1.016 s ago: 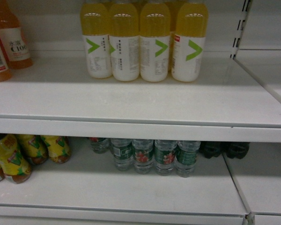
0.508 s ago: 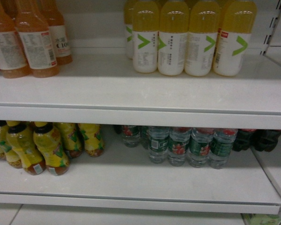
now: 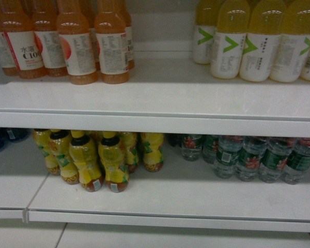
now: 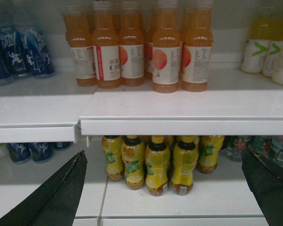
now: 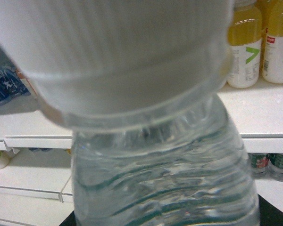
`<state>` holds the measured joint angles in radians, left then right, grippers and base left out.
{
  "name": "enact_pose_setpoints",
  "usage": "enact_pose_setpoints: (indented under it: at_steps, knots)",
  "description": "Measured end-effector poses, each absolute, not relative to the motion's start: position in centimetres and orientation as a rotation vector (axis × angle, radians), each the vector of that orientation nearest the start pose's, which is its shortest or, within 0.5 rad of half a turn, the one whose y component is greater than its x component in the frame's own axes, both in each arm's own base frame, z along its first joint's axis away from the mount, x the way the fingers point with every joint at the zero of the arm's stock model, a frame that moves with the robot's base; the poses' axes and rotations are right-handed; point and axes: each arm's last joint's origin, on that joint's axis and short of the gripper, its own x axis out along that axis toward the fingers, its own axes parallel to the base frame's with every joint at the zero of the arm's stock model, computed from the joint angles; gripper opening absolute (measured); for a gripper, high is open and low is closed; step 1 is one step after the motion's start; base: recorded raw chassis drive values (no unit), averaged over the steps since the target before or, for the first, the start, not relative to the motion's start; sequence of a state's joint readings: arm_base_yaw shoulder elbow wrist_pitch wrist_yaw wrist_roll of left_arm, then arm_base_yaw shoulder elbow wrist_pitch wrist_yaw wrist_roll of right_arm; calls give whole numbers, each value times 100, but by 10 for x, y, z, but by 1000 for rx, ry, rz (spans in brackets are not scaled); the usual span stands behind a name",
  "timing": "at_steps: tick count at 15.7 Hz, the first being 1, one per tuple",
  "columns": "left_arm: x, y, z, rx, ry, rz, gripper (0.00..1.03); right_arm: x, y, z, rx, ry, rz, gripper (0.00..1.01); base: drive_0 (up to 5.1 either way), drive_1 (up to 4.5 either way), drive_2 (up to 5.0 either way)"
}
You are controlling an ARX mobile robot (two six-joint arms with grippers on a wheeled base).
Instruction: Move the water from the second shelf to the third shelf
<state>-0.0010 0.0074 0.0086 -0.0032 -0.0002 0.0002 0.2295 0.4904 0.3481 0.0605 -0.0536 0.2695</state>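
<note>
A clear ribbed water bottle (image 5: 165,179) with a white cap (image 5: 113,47) fills the right wrist view. My right gripper (image 5: 165,222) is shut on its lower body, and only dark finger edges show at the bottom corners. Several more water bottles (image 3: 253,157) with green labels stand in a row on the lower shelf (image 3: 196,199) at the right of the head view. My left gripper (image 4: 163,155) is open, its two dark fingers (image 4: 61,193) spread wide with nothing held, facing the shelves. Neither gripper shows in the head view.
On the upper shelf (image 3: 160,98) stand orange juice bottles (image 3: 77,46) at left and yellow bottles with white labels (image 3: 258,46) at right, with bare shelf between them. Yellow-wrapped tea bottles (image 3: 98,160) crowd the lower shelf's left. Blue bottles (image 4: 19,52) stand further left.
The head view has swung left: the yellow bottles and the water row slid to the right edge, and the orange bottles and yellow-wrapped tea bottles came into the middle.
</note>
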Motion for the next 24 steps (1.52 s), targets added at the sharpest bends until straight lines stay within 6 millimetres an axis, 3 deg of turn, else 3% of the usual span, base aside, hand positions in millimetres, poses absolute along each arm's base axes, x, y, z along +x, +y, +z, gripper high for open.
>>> enact_pose_setpoints:
  at_steps: [24]
  knots:
    - [98, 0, 166, 0, 2, 0, 98, 131, 32, 245, 261, 117, 271, 45, -505, 241, 241]
